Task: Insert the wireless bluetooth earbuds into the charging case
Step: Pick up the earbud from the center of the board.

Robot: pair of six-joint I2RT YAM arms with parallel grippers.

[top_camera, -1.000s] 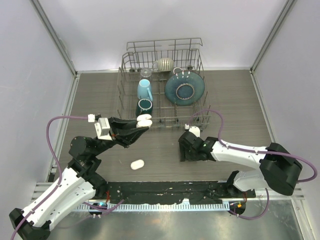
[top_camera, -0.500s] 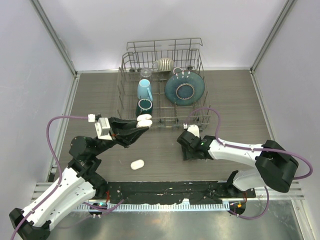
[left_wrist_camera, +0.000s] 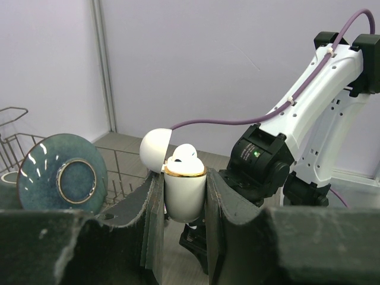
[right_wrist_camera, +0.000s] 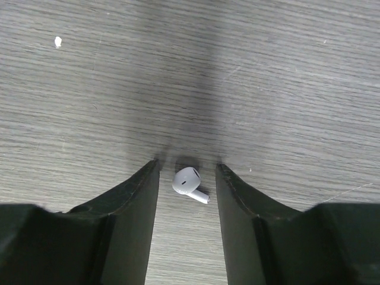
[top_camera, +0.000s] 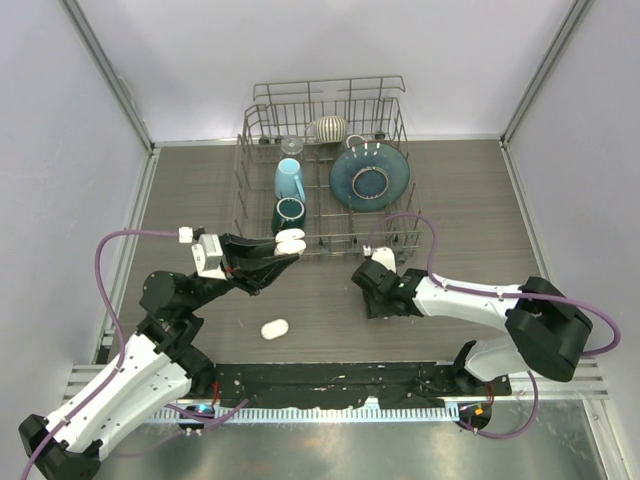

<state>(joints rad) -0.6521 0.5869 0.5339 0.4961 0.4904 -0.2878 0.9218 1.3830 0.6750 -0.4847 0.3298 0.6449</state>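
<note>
- Left gripper [left_wrist_camera: 184, 178] grips the upright charging case [left_wrist_camera: 184, 199]. Its lid [left_wrist_camera: 155, 148] is open toward 10 o'clock, and a seated earbud [left_wrist_camera: 184, 153] rests inside.
- A white oval object [top_camera: 274, 328] lies on the table [top_camera: 200, 190], at 6 o'clock from the case.
- Right gripper [right_wrist_camera: 187, 165], fingers parted and pointing down, straddles a loose earbud [right_wrist_camera: 189, 183] without touching it. The stem points to 4 o'clock.

table [top_camera: 200, 190]: grey wood-grain | carries: dish rack [top_camera: 330, 97] | white oval object [top_camera: 275, 328] | one earbud [right_wrist_camera: 189, 183], lying loose
</note>
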